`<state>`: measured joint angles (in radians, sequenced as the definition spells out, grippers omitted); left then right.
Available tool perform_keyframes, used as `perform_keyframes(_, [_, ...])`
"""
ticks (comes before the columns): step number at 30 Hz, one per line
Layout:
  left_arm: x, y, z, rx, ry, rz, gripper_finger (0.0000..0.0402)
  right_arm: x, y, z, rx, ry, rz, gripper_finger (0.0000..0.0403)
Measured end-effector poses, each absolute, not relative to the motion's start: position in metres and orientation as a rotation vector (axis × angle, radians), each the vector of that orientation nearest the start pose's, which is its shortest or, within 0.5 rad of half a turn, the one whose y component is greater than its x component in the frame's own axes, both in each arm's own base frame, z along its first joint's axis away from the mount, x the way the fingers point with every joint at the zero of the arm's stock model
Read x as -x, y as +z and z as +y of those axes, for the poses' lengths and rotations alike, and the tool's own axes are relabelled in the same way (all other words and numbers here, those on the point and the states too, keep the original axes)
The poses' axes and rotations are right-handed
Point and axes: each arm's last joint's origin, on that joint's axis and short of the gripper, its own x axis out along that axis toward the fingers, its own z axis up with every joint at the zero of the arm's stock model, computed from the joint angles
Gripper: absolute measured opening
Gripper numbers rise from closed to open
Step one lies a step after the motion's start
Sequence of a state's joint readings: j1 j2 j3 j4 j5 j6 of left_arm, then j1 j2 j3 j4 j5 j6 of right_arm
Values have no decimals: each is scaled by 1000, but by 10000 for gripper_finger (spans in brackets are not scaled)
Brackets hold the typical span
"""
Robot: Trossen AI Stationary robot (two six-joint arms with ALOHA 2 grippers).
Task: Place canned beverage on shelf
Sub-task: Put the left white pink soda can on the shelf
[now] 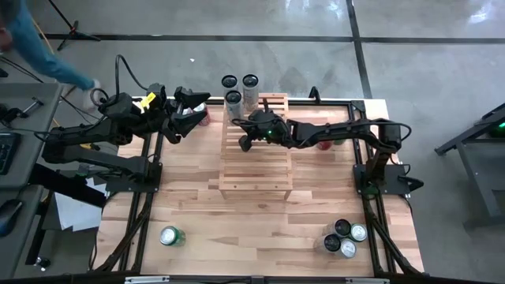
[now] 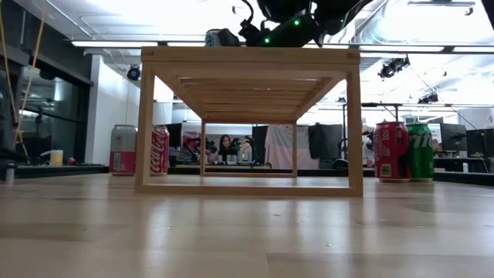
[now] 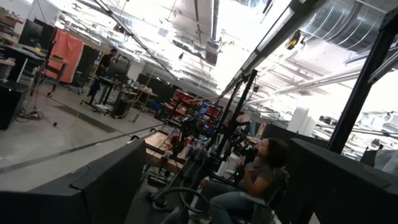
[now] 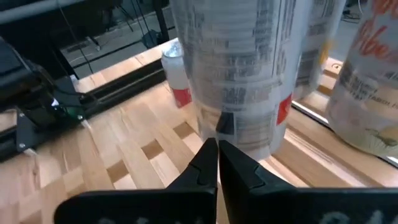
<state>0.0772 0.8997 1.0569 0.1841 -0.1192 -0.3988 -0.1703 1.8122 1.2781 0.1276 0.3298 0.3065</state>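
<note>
The pale slatted shelf stands mid-table and fills the low view. Three tall white cans stand upright at its far end. My right gripper reaches over the shelf from the table's right. It is shut and empty, with its tips at the foot of the nearest white can. My left gripper hovers left of the shelf's far end beside a red can. It is open and empty, and its two dark fingers stand wide apart in the left wrist view. My right gripper's shut fingertips come level from the table's right side at the low part of the white can's wall. I cannot tell whether they touch it. The can stands upright on the shelf's slats.
A green can stands at the near left. Several cans stand clustered at the near right. A red can stands under my right arm. A person's trouser leg and shoe show at the table's far left corner.
</note>
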Motion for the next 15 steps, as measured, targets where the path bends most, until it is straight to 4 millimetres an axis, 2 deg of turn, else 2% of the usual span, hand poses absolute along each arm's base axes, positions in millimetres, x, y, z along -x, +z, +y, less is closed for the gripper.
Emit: perform_keyframes(15, [-179,440,17,400,124,-376,381,-407,249,-90,-260,-573,270,0])
